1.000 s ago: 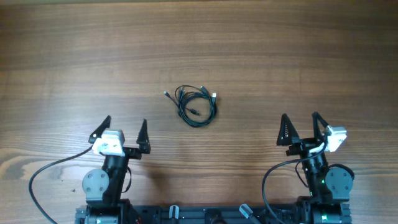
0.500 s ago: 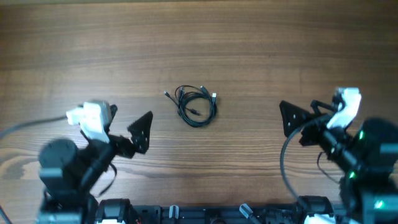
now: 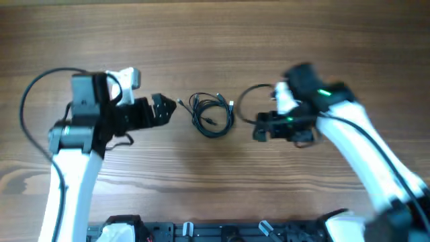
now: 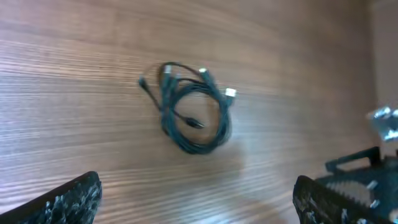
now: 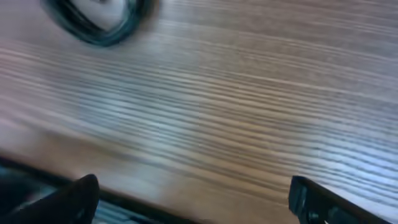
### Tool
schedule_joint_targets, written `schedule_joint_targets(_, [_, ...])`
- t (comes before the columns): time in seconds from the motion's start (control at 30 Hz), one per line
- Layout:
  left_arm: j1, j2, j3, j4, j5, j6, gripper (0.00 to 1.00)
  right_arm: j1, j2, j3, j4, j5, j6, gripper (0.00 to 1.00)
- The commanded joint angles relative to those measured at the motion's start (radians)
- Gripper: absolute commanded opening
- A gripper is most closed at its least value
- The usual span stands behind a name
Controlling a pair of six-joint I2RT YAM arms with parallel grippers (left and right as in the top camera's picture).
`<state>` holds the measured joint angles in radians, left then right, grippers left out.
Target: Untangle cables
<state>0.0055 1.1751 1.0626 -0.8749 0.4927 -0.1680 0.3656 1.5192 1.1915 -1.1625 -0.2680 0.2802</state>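
Note:
The cables (image 3: 211,114) lie as one small tangled coil of thin black cord with silvery plug ends in the middle of the wooden table. In the left wrist view the coil (image 4: 194,115) lies ahead of the fingers. In the right wrist view only part of the coil (image 5: 96,18) shows at the top left, blurred. My left gripper (image 3: 163,109) is open and empty, just left of the coil. My right gripper (image 3: 261,126) is open and empty, just right of the coil. Neither touches the cables.
The wooden table (image 3: 215,40) fills the view. A thicker black arm cable (image 3: 252,101) loops beside the right gripper, near the coil. The robot base (image 3: 215,232) runs along the near edge.
Both arms have swung out from the near edge towards the middle. Both grippers now flank the coil, left and right. The coil has not moved.

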Motion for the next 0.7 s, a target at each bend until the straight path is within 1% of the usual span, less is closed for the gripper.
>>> schedule_joint_targets(0.0, [-0.001,0.078,0.036,0.018,-0.056,0.006,1.00,0.110,0.156,0.096,0.029,0.175,0.035,1.00])
schedule_joint_targets(0.03, [-0.001,0.080,0.036,0.018,-0.057,0.007,1.00,0.129,0.185,0.096,0.097,0.126,0.037,0.99])
schedule_joint_targets(0.07, [-0.001,0.081,0.036,0.018,-0.069,0.008,1.00,0.147,0.213,0.096,0.200,0.043,0.037,0.99])
schedule_joint_targets(0.1, [-0.001,0.081,0.036,0.023,-0.096,0.007,0.97,0.161,0.233,0.096,0.296,-0.019,0.047,0.96])
schedule_joint_targets(0.13, [-0.001,0.081,0.036,0.028,-0.130,0.006,0.88,0.173,0.249,0.096,0.375,-0.034,0.093,0.94])
schedule_joint_targets(0.17, [-0.001,0.081,0.036,0.028,-0.159,0.006,0.79,0.191,0.272,0.096,0.480,-0.029,0.190,0.85])
schedule_joint_targets(0.2, [-0.001,0.081,0.036,0.025,-0.166,0.006,0.71,0.207,0.293,0.096,0.562,-0.021,0.269,0.79])
schedule_joint_targets(0.23, [-0.001,0.081,0.036,0.021,-0.166,0.006,0.67,0.221,0.312,0.096,0.616,-0.021,0.312,0.79])
schedule_joint_targets(0.27, [-0.001,0.081,0.036,0.018,-0.166,0.006,0.66,0.232,0.327,0.096,0.645,-0.020,0.343,0.79])
schedule_joint_targets(0.3, [-0.001,0.081,0.036,0.014,-0.166,0.006,0.64,0.249,0.349,0.096,0.666,-0.005,0.389,0.75])
schedule_joint_targets(0.33, [-0.001,0.081,0.036,0.010,-0.166,0.006,0.63,0.260,0.366,0.096,0.672,0.013,0.413,0.73])
schedule_joint_targets(0.47, [-0.001,0.081,0.036,-0.017,-0.166,0.006,0.57,0.277,0.416,0.096,0.632,0.079,0.428,0.71])
schedule_joint_targets(0.57, [-0.001,0.081,0.036,-0.029,-0.165,0.006,0.60,0.264,0.416,0.096,0.570,0.182,0.378,0.71])
schedule_joint_targets(0.6, [-0.001,0.081,0.036,-0.032,-0.165,0.006,0.61,0.259,0.416,0.096,0.554,0.201,0.349,0.71])
schedule_joint_targets(0.63, [-0.001,0.081,0.036,-0.033,-0.165,0.006,0.61,0.250,0.416,0.096,0.532,0.213,0.283,0.71])
schedule_joint_targets(0.67, [-0.001,0.081,0.036,-0.033,-0.165,0.006,0.61,0.246,0.416,0.096,0.510,0.235,0.265,0.71])
